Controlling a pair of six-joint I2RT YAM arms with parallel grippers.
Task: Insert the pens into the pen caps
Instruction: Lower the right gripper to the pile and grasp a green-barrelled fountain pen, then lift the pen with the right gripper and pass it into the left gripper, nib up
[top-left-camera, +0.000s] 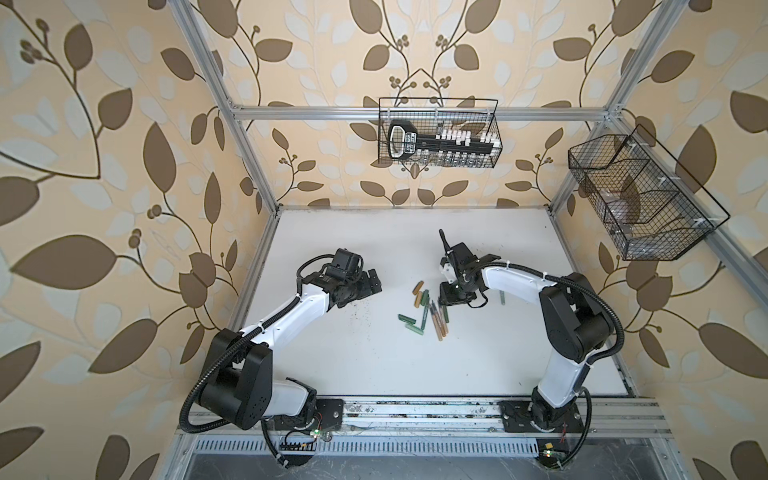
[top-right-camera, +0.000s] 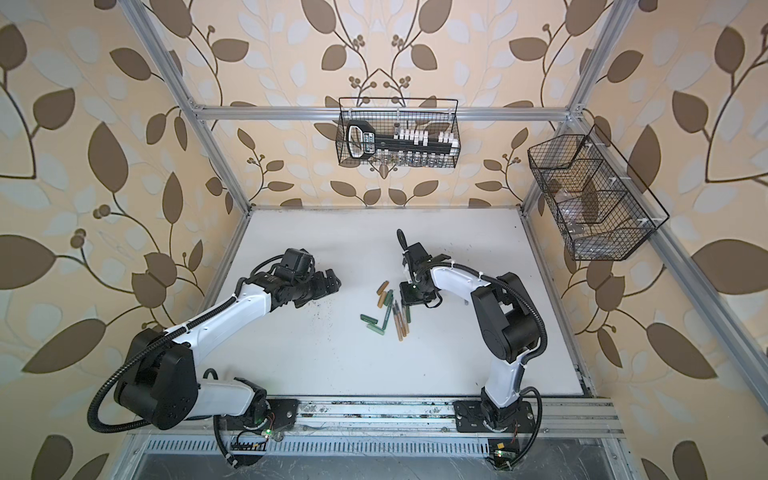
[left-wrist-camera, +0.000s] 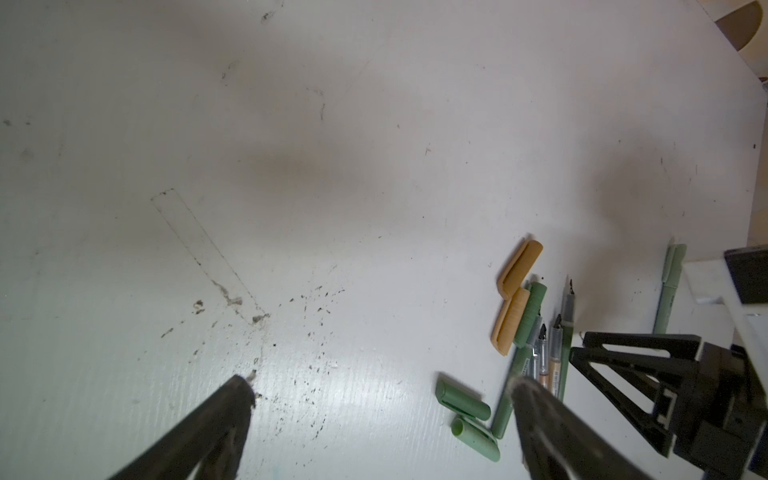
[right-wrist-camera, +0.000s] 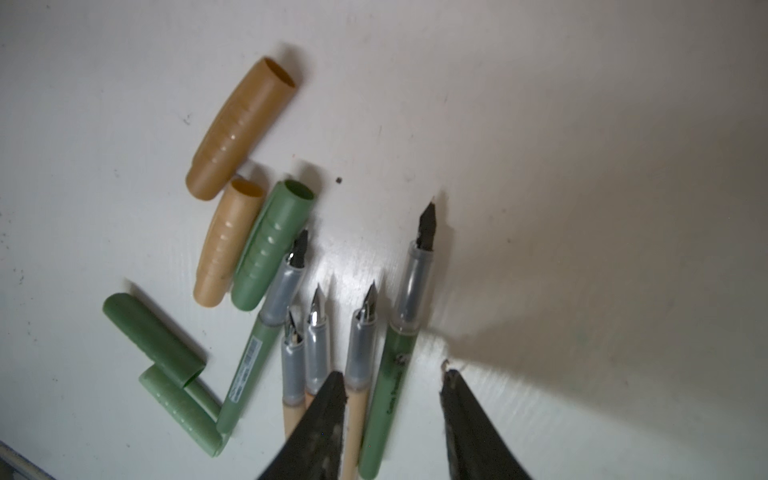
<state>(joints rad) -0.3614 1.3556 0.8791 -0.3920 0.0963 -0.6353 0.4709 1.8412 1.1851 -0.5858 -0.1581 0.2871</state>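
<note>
Stubby plastic tube caps (right-wrist-camera: 241, 129) were 2 tan, 3 green (dark, mid, pale). Thin plastic pens (right-wrist-camera: 390, 386) had tan or green barrels, grey grips, dark nibs. Flat tabletop (right-wrist-camera: 582, 124) was white, dark-speckled. Wallpapered walls (top-left-camera: 104, 208) were beige, brown leaf print.

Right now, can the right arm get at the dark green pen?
Probably yes: the right tool straddles the dark green pen with jaws apart, though a tan pen lies close beside.

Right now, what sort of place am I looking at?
Probably a robot test cell, not a home: aluminium frame backed with leaf wallpaper, a wire basket hung on it, a metal mounting rail in front.
</note>
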